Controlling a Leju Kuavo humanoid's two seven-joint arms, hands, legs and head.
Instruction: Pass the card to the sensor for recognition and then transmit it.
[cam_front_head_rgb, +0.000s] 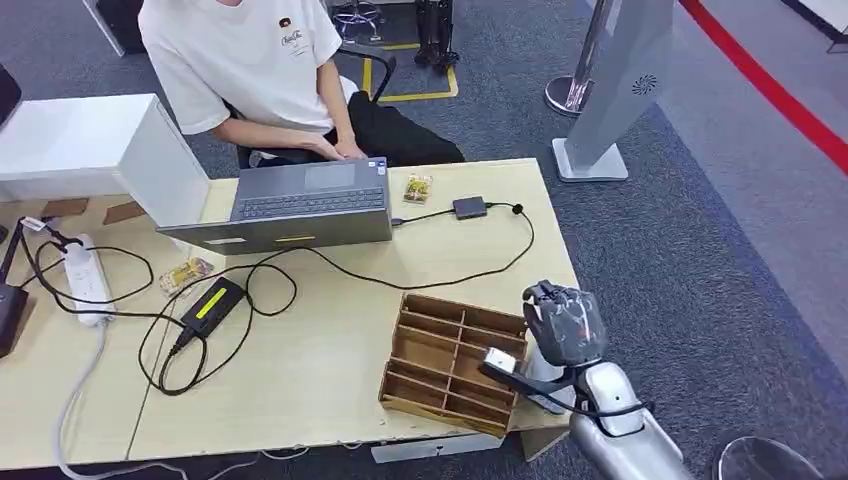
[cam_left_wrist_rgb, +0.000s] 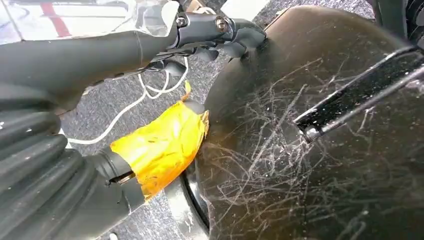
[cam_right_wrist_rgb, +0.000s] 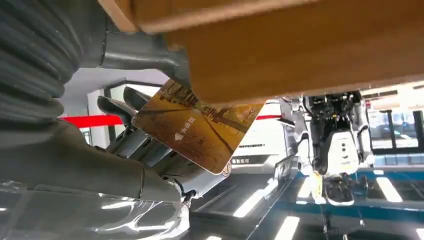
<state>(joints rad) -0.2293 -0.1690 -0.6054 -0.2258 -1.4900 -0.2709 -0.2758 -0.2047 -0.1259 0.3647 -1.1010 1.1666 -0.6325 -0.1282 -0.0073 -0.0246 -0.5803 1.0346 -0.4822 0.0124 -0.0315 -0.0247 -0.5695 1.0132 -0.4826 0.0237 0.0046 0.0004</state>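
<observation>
The card (cam_right_wrist_rgb: 197, 127), yellow-brown with a printed street scene, sits pinched in the right hand (cam_front_head_rgb: 563, 325), its free end jutting out past the fingers (cam_right_wrist_rgb: 150, 150) in the right wrist view, close under a wooden edge that is probably the wooden organizer (cam_front_head_rgb: 455, 360). In the head view that hand hovers just beside the organizer's right end, at the edge of the surface (cam_front_head_rgb: 330, 340). The grip appears to take only one end of the card, so a bump against the organizer's wall could twist it loose and drop it off the surface to the floor. The likely sensor, a small black box (cam_front_head_rgb: 469, 207) on a cable (cam_front_head_rgb: 510, 255), lies well beyond the organizer near the laptop (cam_front_head_rgb: 300, 205); reaching there means passing over the organizer and the cable, which the fingers might snag. A person (cam_front_head_rgb: 250, 60) sits at the laptop, close to that path. The left hand (cam_left_wrist_rgb: 190, 35) hangs low with its fingers open, holding nothing.
</observation>
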